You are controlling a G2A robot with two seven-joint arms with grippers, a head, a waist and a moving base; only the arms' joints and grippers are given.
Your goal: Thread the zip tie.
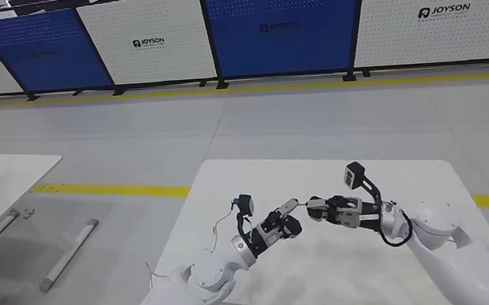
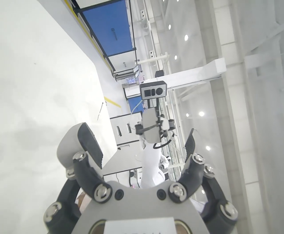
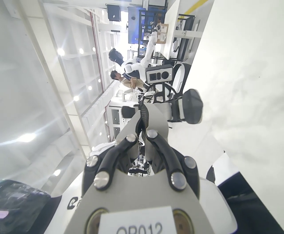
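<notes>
Inspection of the work area: the white table (image 1: 338,172) has a plain, smooth, matte top with straight edges and rounded far corners. Both arms are raised above its middle, well in from every edge, with bare tabletop on all sides of them. Grey floor with a yellow line surrounds the table. A second white table (image 1: 10,175) stands well apart at the left, and blue and white perforated panels (image 1: 279,24) line the far side. The 2 grippers face each other tip to tip, just apart. The right gripper (image 3: 145,109) has its grey fingers pressed together on the zip tie (image 3: 144,124), which is held in the air over the table. The zip tie is a narrow, flat, black strap with a finely ribbed face. It runs up between the fingers and pokes out past their tips toward the other arm. In the left wrist view the same strap crosses the front of the right gripper as a thin dark band. Which end is the head cannot be told. The left gripper (image 2: 139,139) stands wide, holding nothing. Its 2 grey fingers carry flat black rubber pads (image 2: 89,144) and are spread to either side of the right gripper's tips.
</notes>
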